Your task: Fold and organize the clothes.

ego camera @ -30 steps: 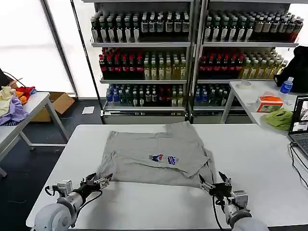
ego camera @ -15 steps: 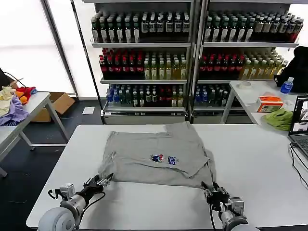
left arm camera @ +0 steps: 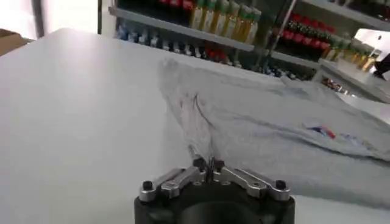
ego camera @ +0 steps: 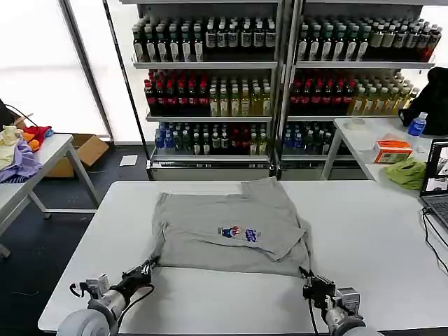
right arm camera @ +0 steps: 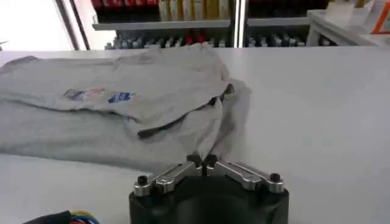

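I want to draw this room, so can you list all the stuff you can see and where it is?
shirt: one, light grey with a small coloured print, lying on the table
table: one, white, in front of the robot
shelves: two racks, full of red, green and dark bottles, behind the table
side table: one, white, on the right, with a blue bottle, an orange box and a green cloth
laptop: one, dark, right edge
clothes pile: purple, cream and red, far left
cardboard box: one, brown, on the floor at left
left end effector: shut on the shirt's near left corner
right end effector: shut on the shirt's near right corner
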